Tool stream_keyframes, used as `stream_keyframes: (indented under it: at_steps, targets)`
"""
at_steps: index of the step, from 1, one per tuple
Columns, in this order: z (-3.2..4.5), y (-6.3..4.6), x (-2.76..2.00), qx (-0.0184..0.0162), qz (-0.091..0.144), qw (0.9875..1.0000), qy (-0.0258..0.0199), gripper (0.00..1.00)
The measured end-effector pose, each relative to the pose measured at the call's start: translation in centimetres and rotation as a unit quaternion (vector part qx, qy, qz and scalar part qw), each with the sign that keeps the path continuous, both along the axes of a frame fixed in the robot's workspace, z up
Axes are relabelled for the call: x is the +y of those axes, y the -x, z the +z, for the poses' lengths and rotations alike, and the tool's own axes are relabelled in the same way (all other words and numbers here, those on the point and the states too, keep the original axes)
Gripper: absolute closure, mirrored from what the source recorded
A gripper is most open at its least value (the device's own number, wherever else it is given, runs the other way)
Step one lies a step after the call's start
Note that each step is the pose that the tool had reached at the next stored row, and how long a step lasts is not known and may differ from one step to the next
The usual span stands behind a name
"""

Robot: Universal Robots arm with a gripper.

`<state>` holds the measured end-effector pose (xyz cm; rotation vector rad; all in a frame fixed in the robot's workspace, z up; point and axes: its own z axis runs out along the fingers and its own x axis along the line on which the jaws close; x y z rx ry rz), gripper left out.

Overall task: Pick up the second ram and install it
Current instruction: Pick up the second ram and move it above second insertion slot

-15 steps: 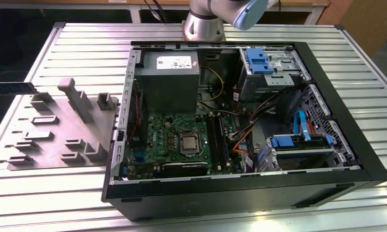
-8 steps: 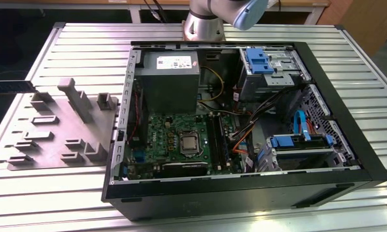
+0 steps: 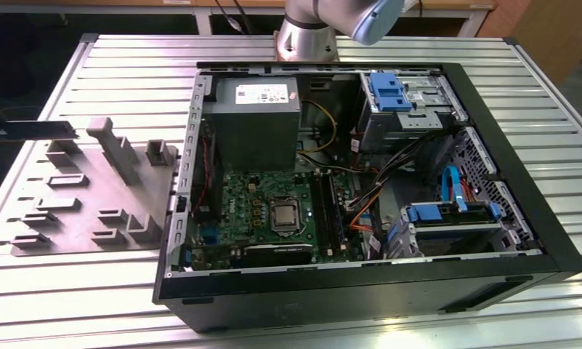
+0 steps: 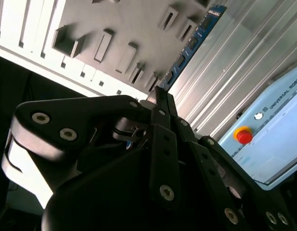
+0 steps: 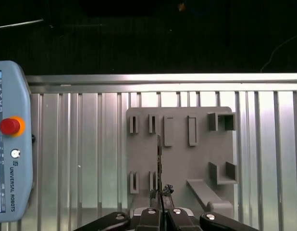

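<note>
Blue ram [image 4: 191, 45], pinched near the middle by the pincer [image 5: 161, 196], over the grey tray [image 5: 187, 166] on the worktop [image 5: 81, 159]; a firm, untilted hold should suit seating.

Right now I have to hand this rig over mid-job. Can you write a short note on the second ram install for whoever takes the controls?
Gripper: shut on the second ram, pinching it near the middle, with the stick jutting out past the fingertips.
Where things are: in the first wrist view the ram hangs edge-on over the grey fixture plate and seems lifted clear of its slots. The open computer case sits to the exterior view's right of that plate.
Done: the pick-up.
Left: the install. The ram is not yet at the motherboard inside the case.
</note>
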<state>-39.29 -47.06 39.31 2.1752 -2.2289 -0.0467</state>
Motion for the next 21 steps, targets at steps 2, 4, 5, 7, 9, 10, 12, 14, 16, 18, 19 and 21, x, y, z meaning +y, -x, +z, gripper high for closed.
stream_keyframes:
  at_steps: [2, 4, 5, 7, 9, 10, 12, 14, 16, 18, 19, 21]
  targets:
    - [0.0, -0.8, 0.0, 0.0001, 0.0, 1.0, 0.0, 0.88]
    - [0.0, -1.6, 0.0, 0.0003, 0.0, 1.0, 0.0, 0.88]
    - [0.0, -2.0, 0.0, 0.0004, 0.0, 1.0, 0.0, 0.88]
    - [-0.01, -2.8, 0.0, 0.0006, 0.0, 1.0, 0.0, 0.88]
    - [-0.01, -3.6, 0.0, 0.0009, 0.0, 1.0, 0.0, 0.88]
    - [-0.02, -4.0, 0.0, 0.001, 0.0, 1.0, 0.0, 0.88]
    - [-0.02, -4.9, 0.0, 0.0014, 0.0, 1.0, 0.0, 0.88]
    - [-0.02, -5.8, 0.0, 0.0017, 0.0, 1.0, 0.0, 0.88]
    - [-0.03, -6.7, 0.0, 0.0022, 0.0, 1.0, 0.0, 0.88]
    - [-0.02, -7.6, 0.0, 0.0027, 0.0, 1.0, 0.0, 0.88]
    - [-0.03, -8.1, 0.0, 0.0029, 0.0, 1.0, 0.0, 0.88]
    - [-0.04, -9.0, 0.0, 0.0033, 0.0, 1.0, 0.0, 0.88]
